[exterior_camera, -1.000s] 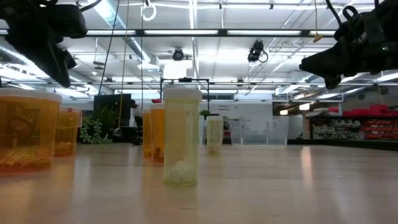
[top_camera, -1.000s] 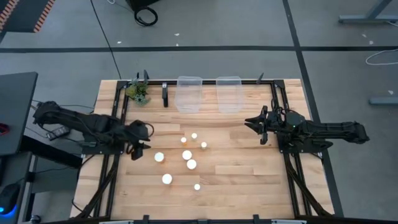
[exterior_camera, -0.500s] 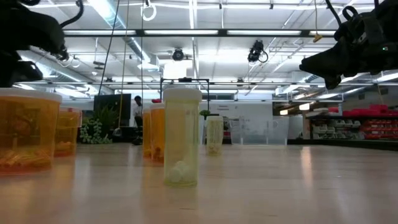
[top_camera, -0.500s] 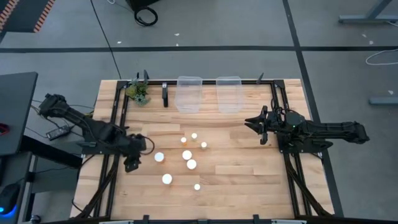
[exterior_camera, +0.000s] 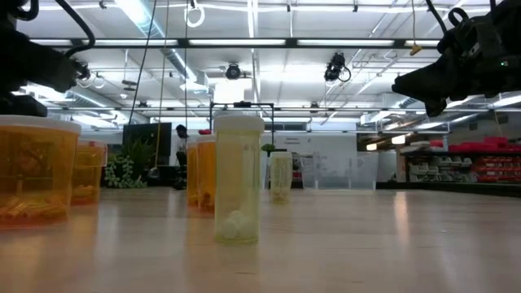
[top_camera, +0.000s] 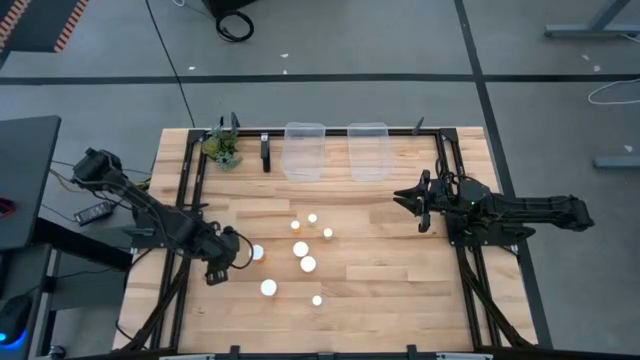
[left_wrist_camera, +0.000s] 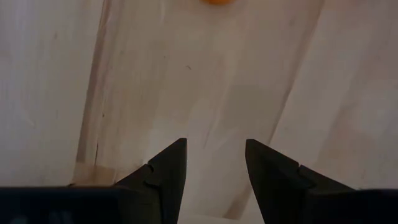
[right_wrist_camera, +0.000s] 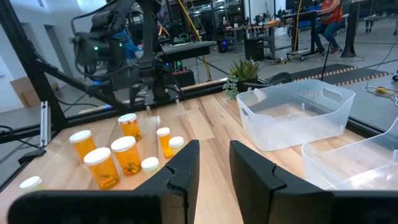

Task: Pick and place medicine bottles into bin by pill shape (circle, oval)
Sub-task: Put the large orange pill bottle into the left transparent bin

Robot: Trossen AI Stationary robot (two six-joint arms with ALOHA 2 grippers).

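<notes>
Tabletop (top_camera: pixel 400 290) | left gripper (top_camera: pixel 217 272) now lower, beside nearest-left medicine bottle (top_camera: pixel 257 253), jaws parted, empty | right gripper (top_camera: pixel 408 200) unmoved, jaws nearly closed, empty

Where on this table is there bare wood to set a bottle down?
Bare wood runs between the bottles and the right gripper, and along the near edge of the table. The middle-left is crowded, with the left gripper beside the bottles.
</notes>
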